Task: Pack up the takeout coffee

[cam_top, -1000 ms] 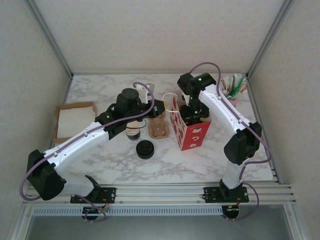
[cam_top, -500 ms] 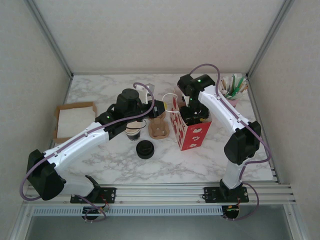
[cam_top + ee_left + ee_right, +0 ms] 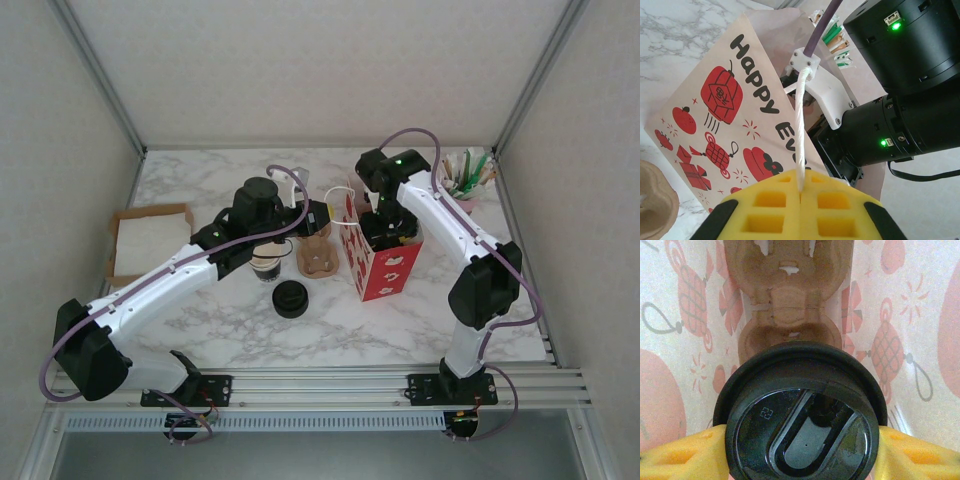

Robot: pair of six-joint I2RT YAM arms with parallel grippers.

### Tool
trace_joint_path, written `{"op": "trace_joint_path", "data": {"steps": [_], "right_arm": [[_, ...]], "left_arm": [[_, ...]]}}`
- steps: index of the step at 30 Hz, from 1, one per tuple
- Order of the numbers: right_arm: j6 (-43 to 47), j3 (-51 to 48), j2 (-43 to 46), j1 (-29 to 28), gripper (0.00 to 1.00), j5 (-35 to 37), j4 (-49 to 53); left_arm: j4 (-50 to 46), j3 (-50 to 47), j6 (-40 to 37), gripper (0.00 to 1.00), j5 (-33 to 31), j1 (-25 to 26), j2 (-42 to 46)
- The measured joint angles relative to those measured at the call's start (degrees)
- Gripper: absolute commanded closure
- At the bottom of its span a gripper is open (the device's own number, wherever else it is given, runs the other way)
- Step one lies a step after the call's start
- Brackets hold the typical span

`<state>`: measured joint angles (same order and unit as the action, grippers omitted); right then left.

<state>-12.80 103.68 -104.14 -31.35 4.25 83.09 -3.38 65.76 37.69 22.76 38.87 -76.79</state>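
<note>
Over the last second little has changed. My right arm has edged a touch nearer the gift bag [image 3: 383, 268], which stands mid-bench, and my left has not moved. I take that as a slow final lowering, with the coffee not yet seated.

My left tool [image 3: 800, 200] is pinched shut on the bag's white rope handle [image 3: 800, 125], pulling the mouth open. My right tool [image 3: 800, 452] is spread wide around the takeout coffee [image 3: 797, 405], its yellow pads [image 3: 682, 452] against the black lid's sides.

The top view places that tool in the bag's mouth, but the cup is hidden there. The right wrist view shows the coffee hanging inside the bag over the pulp cup carrier [image 3: 787, 310]. I cannot tell whether they touch.
</note>
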Motion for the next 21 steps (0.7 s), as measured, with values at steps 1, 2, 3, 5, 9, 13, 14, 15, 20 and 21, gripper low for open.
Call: {"op": "trace_joint_path", "data": {"steps": [1, 2, 3, 5, 9, 13, 14, 15, 20, 21], "right_arm": [[0.0, -0.02, 0.0, -0.02, 0.34, -0.02, 0.0], [0.0, -0.09, 0.0, 0.0, 0.34, -0.02, -0.04], [0.0, -0.13, 0.0, 0.04, 0.34, -0.02, -0.04], [0.0, -0.39, 0.0, 0.04, 0.34, -0.02, -0.22], [0.0, -0.96, 0.0, 0.09, 0.34, -0.02, -0.48], [0.02, -0.96, 0.17, 0.11, 0.35, -0.02, -0.81], [0.02, -0.96, 0.22, 0.13, 0.35, -0.02, -0.9], [0.02, -0.96, 0.26, 0.15, 0.35, -0.04, -0.96], [0.02, -1.01, 0.48, 0.24, 0.35, -0.04, -1.07], [0.02, -1.05, 0.48, 0.26, 0.35, -0.04, -1.09]], "left_arm": [[0.0, 0.0, 0.0, 1.0, 0.0, 0.0, 0.0], [0.0, 0.0, 0.0, 1.0, 0.0, 0.0, 0.0], [0.0, 0.0, 0.0, 1.0, -0.02, 0.0, 0.0], [0.0, 0.0, 0.0, 1.0, 0.0, 0.0, 0.0], [0.22, 0.0, 0.02, 1.0, 0.0, 0.0, 0.0], [0.24, 0.0, 0.02, 1.0, -0.02, 0.0, 0.0], [0.24, 0.0, 0.02, 1.0, 0.0, 0.0, 0.0], [0.26, 0.0, 0.02, 1.0, -0.02, 0.0, 0.0], [0.31, 0.0, 0.04, 1.0, 0.0, 0.0, 0.0], [0.31, 0.0, 0.02, 1.0, 0.0, 0.0, 0.0]]}}
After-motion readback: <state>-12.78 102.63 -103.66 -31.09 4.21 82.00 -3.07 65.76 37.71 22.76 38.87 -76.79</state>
